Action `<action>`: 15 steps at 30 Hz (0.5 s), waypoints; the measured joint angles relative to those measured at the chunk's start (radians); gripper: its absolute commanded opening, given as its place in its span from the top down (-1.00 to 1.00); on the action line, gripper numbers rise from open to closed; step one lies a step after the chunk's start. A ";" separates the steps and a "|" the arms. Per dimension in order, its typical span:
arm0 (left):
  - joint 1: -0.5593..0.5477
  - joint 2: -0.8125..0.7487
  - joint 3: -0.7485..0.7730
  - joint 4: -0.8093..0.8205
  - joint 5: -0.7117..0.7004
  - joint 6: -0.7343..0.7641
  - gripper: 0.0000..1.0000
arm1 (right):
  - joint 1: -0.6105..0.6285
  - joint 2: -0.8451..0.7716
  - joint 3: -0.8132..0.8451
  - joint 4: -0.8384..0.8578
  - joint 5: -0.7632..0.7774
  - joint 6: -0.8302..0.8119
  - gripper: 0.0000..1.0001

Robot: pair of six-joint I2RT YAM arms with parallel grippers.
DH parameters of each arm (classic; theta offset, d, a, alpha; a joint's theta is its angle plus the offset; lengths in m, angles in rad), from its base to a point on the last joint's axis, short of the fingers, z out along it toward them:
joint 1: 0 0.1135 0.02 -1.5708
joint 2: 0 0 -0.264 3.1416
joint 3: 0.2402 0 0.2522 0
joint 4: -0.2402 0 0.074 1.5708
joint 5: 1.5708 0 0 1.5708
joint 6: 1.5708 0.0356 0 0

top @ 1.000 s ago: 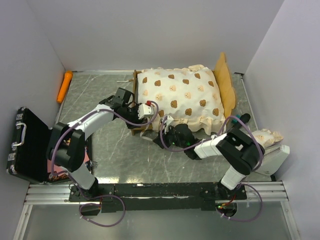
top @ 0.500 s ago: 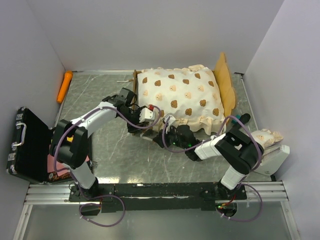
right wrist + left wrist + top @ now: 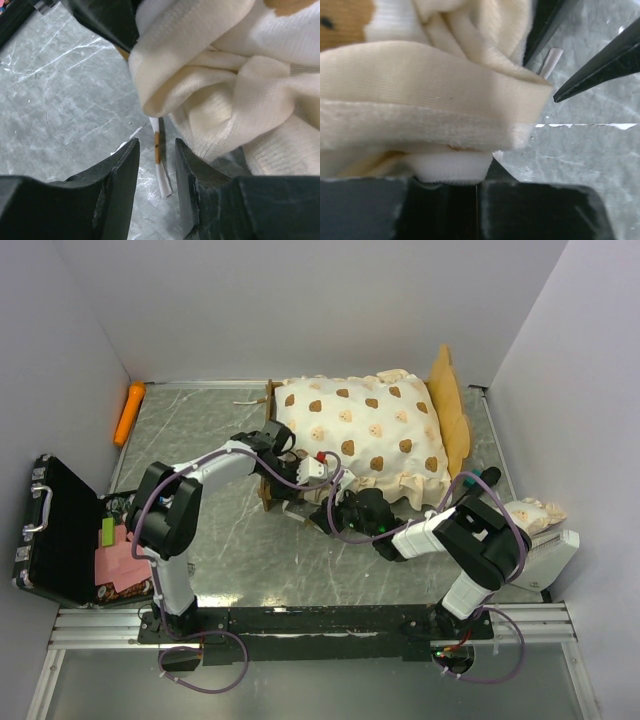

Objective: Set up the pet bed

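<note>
Top external view, left to right. Black case (image 3: pixel 50 530): open, well left of both pincers. Left pincer (image 3: pixel 477 192): clenched on the mattress (image 3: pixel 360 430) ruffle, judged for tugging it square. Right pincer (image 3: pixel 156 155): released, just beside, a strip (image 3: pixel 161 182) seen between its fingers. Pet bed (image 3: pixel 452 410): beyond both pincers, mattress seated. Pillow (image 3: pixel 535 512): far right, not yet placed.

1. The bed (image 3: pixel 267 496) stands along the far edge of the surface (image 3: pixel 200 440), toward the right corner.
2. The mattress (image 3: pixel 360 435) lies on the bed, and the headboard (image 3: pixel 450 405) stands at its right end.
3. The pillow (image 3: pixel 535 512) lies off the bed, by the right edge.
4. A case (image 3: pixel 50 530) sits at the left edge.
5. A carrot (image 3: pixel 129 412) lies in the far left corner.
</note>
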 measured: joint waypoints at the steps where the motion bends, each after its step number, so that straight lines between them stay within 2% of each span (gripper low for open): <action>1: 0.002 0.003 0.005 -0.007 0.005 -0.017 0.99 | 0.000 0.000 0.000 -0.001 -0.001 -0.001 0.16; 9: 0.007 0.005 0.018 -0.024 0.021 -0.048 0.99 | -0.009 0.000 -0.003 0.002 -0.001 0.000 0.16; 15: -0.005 -0.001 0.050 -0.055 0.016 -0.119 0.99 | -0.010 0.008 -0.082 0.151 0.000 0.019 0.08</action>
